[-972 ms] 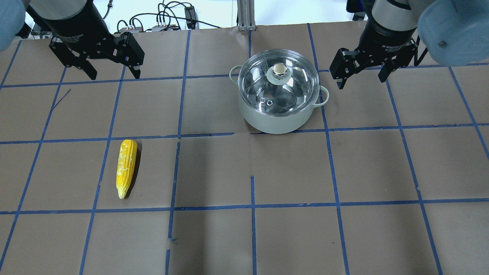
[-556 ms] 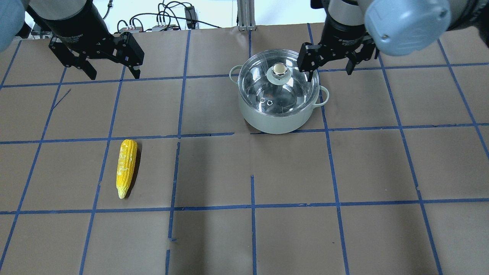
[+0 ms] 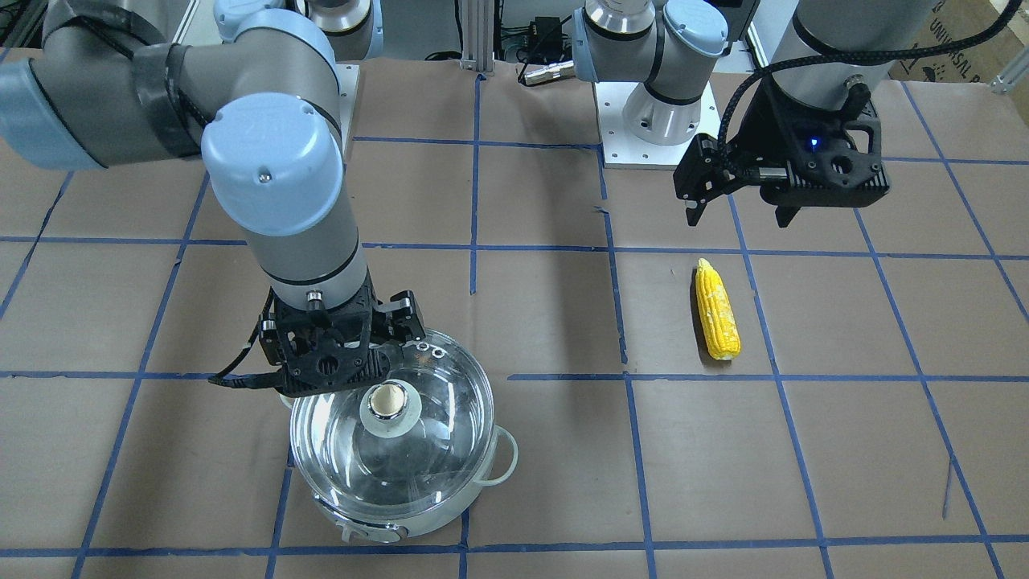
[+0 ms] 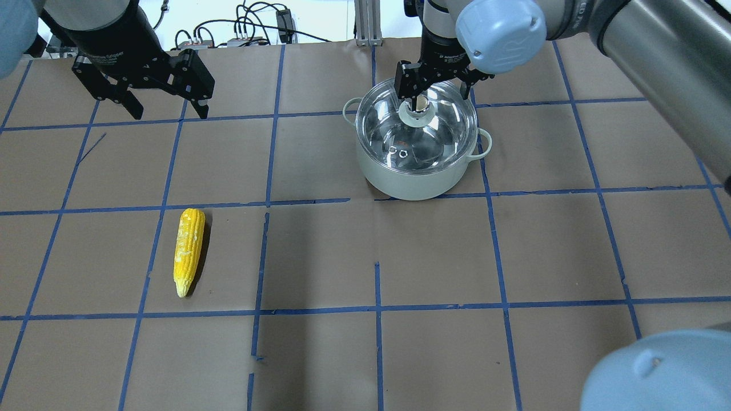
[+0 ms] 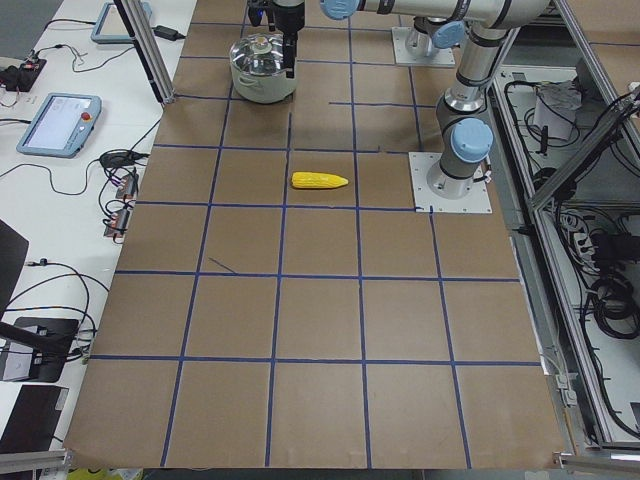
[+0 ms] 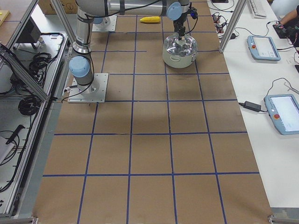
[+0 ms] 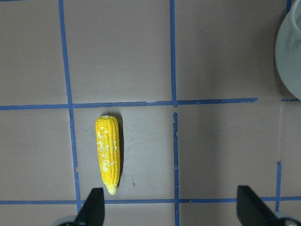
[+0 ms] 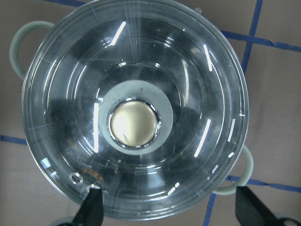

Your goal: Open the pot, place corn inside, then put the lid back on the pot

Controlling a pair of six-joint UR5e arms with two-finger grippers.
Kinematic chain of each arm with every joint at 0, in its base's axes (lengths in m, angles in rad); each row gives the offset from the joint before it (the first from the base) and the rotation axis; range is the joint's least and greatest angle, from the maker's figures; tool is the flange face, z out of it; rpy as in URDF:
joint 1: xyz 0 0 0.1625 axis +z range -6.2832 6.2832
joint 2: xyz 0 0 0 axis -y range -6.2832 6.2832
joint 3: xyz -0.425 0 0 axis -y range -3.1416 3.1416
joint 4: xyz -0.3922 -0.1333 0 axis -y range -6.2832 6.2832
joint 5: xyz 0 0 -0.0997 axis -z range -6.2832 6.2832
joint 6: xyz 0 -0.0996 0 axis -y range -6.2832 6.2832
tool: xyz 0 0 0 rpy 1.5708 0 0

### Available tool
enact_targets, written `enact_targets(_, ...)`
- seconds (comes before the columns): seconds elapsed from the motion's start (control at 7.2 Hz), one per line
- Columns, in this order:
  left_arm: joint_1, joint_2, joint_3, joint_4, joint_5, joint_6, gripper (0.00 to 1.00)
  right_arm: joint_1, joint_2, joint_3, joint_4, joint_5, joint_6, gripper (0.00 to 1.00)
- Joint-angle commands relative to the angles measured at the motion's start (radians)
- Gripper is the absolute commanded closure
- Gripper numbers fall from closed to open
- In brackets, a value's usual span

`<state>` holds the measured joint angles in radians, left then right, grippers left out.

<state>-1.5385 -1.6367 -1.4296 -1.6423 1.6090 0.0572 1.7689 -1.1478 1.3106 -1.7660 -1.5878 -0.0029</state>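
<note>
Glass lid centred beneath spread jaws

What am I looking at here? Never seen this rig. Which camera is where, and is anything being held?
These are two robot arms at a paper-covered table, each ending in a two-finger hand. One camera looks down from behind the robot and one faces it from across the table. Two more watch from the table's ends, and one sits on each wrist. On the table stand a pale pot with its glass lid on, and a yellow ear of corn lying well apart from it. The right hand hangs open above the lid's knob. The left hand hangs open in the air. Neither holds anything.
</note>
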Motion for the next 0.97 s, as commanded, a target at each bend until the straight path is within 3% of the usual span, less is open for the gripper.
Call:
enact_targets(0.0, 0.0, 0.0, 0.0, 0.001, 0.0, 0.001, 0.0, 0.018, 0.06, -0.034, -0.029, 0.002, 0.004, 0.0)
enact_targets(0.56, 0.003, -0.003, 0.001, 0.001, -0.001, 0.004, 0.0, 0.034, 0.12, -0.06, -0.069, -0.008, 0.018, 0.02)
enact_targets(0.69, 0.005, -0.003, 0.001, 0.001, -0.001, 0.004, 0.0, 0.034, 0.122, -0.069, -0.069, -0.011, 0.018, 0.08)
enact_targets(0.83, 0.005, -0.003, 0.001, 0.001, -0.001, 0.004, 0.0, 0.034, 0.122, -0.08, -0.058, -0.011, 0.018, 0.21)
